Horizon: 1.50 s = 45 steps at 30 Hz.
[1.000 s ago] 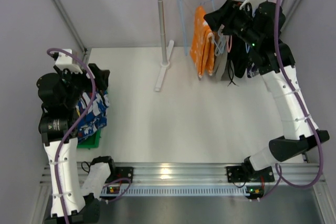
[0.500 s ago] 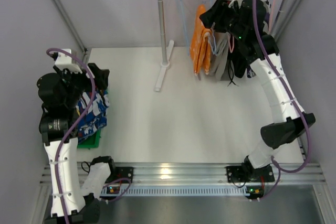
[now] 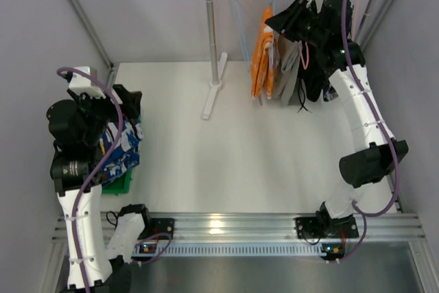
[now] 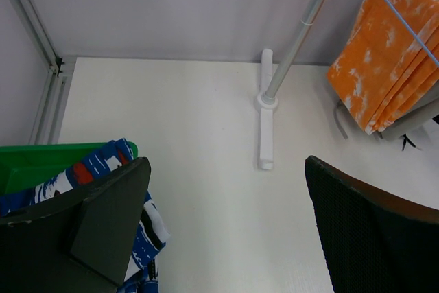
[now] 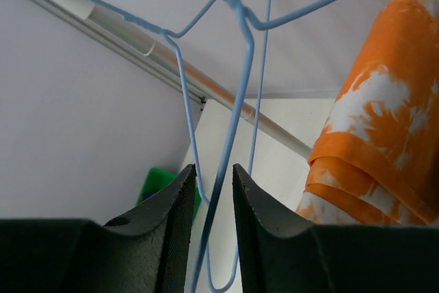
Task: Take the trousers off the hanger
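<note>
At upper right of the overhead view, right tool (image 5: 214, 169) up by the rail (image 5: 110, 24), narrowed to a slim gap around the blue wire hanger (image 5: 243, 53), actual pinch on the wire impossible to tell. Just beside it, orange trousers (image 5: 370, 142) with white mottling hanging folded, grey trousers (image 3: 288, 73) hanging next to them on the right. At left of that view, left tool (image 4: 226, 169) spread wide and gripping nothing, above the green bin (image 4: 41, 159) at the tabletop (image 3: 226, 149) edge, blue patterned trousers (image 4: 103, 166) heaped in it and spilling over its rim.
</note>
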Each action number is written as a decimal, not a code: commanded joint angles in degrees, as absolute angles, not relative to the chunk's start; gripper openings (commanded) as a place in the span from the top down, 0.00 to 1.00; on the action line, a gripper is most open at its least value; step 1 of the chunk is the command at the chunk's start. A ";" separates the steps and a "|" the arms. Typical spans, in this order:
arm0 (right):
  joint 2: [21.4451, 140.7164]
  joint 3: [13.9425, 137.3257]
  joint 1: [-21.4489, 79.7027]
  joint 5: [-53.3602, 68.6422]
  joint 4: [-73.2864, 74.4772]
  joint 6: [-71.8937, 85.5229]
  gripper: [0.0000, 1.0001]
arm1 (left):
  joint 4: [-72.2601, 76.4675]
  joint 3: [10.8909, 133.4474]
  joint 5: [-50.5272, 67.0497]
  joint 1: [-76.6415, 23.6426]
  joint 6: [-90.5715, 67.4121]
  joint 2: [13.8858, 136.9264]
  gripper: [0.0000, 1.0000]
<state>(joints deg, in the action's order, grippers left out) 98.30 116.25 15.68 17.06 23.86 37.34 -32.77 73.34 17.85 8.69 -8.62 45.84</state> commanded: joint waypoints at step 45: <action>101.70 116.98 16.52 32.95 5.99 53.79 1.00 | -28.92 72.16 17.84 8.88 -11.95 47.02 0.01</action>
<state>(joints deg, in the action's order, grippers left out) 104.71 115.52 15.88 29.17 15.88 53.41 -32.53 72.51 17.89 8.69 -11.29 47.16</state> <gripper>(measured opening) 0.012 0.990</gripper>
